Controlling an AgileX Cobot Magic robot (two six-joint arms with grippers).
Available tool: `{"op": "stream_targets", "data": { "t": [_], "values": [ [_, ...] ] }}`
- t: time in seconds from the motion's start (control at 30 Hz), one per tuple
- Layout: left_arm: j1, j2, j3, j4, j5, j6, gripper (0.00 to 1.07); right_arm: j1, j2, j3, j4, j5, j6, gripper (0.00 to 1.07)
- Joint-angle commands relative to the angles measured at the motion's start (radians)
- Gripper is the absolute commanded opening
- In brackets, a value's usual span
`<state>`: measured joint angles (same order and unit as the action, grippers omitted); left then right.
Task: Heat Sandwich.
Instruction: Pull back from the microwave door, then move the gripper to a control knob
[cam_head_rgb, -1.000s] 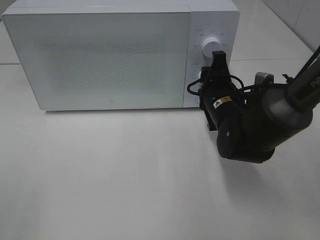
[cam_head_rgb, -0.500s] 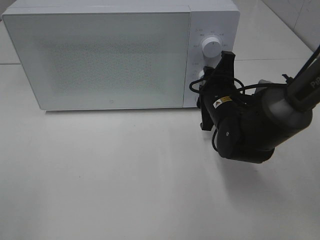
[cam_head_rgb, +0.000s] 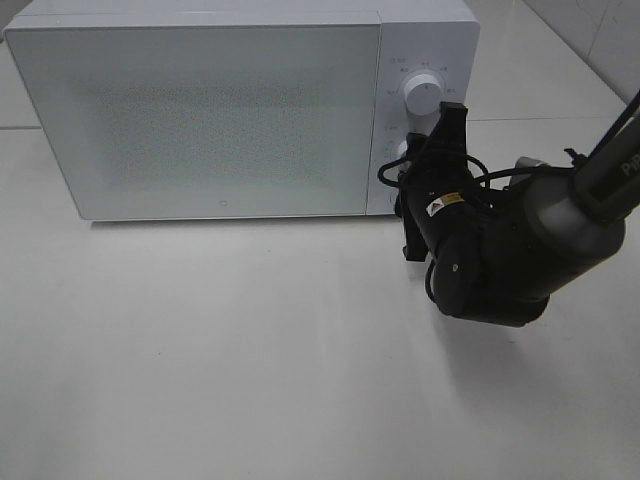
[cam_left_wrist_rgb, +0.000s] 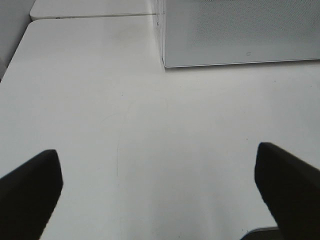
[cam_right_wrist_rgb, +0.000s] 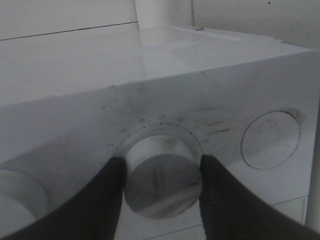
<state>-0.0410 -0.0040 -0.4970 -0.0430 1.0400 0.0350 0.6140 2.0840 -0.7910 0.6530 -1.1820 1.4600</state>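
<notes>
The sandwich is out of view. The white microwave (cam_head_rgb: 200, 110) stands at the back of the table with its door closed. My right gripper (cam_head_rgb: 420, 152) is at the control panel, shut on the lower knob (cam_right_wrist_rgb: 161, 182); its dark fingers (cam_right_wrist_rgb: 107, 195) press the knob from both sides. The upper knob (cam_head_rgb: 423, 95) is free just above. My left gripper (cam_left_wrist_rgb: 159, 192) hangs open over bare table short of the microwave's front corner, with nothing between its fingertips (cam_left_wrist_rgb: 30, 185).
A round button (cam_right_wrist_rgb: 270, 140) sits on the panel beside the gripped knob. The white tabletop (cam_head_rgb: 250, 350) spreads out in front of the microwave. The right arm's black body (cam_head_rgb: 500, 260) hangs over the table's right side.
My right gripper has twisted clockwise on the lower knob, its finger going from upright to tilted right. The microwave has not moved.
</notes>
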Motion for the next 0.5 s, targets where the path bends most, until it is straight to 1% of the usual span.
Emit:
{"op": "stream_targets", "data": {
  "t": [0.03, 0.1, 0.13, 0.17, 0.2, 0.23, 0.27, 0.3, 0.33, 0.37, 0.4, 0.5],
  "values": [
    [0.001, -0.027, 0.004, -0.003, -0.010, 0.001, 1.03, 0.002, -0.010, -0.018, -0.037, -0.176, -0.028, 0.18],
    [0.001, -0.027, 0.004, -0.003, -0.010, 0.001, 1.03, 0.002, -0.010, -0.018, -0.021, -0.176, -0.038, 0.26],
    [0.001, -0.027, 0.004, -0.003, -0.010, 0.001, 1.03, 0.002, -0.010, -0.018, -0.021, -0.176, -0.038, 0.26],
    [0.001, -0.027, 0.004, -0.003, -0.010, 0.001, 1.03, 0.002, -0.010, -0.018, -0.019, -0.176, -0.043, 0.29],
    [0.001, -0.027, 0.004, -0.003, -0.010, 0.001, 1.03, 0.002, -0.010, -0.018, -0.012, -0.176, -0.044, 0.37],
    [0.001, -0.027, 0.004, -0.003, -0.010, 0.001, 1.03, 0.002, -0.010, -0.018, -0.011, -0.176, -0.045, 0.42],
    [0.001, -0.027, 0.004, -0.003, -0.010, 0.001, 1.03, 0.002, -0.010, -0.018, -0.011, -0.176, -0.045, 0.42],
    [0.001, -0.027, 0.004, -0.003, -0.010, 0.001, 1.03, 0.002, -0.010, -0.018, -0.009, -0.176, -0.046, 0.47],
    [0.001, -0.027, 0.004, -0.003, -0.010, 0.001, 1.03, 0.002, -0.010, -0.018, -0.003, -0.176, -0.051, 0.56],
    [0.001, -0.027, 0.004, -0.003, -0.010, 0.001, 1.03, 0.002, -0.010, -0.018, -0.003, -0.174, -0.054, 0.59],
    [0.001, -0.027, 0.004, -0.003, -0.010, 0.001, 1.03, 0.002, -0.010, -0.018, -0.003, -0.174, -0.054, 0.59],
    [0.001, -0.027, 0.004, -0.003, -0.010, 0.001, 1.03, 0.002, -0.010, -0.017, -0.014, -0.154, -0.070, 0.73]
  ]
}}
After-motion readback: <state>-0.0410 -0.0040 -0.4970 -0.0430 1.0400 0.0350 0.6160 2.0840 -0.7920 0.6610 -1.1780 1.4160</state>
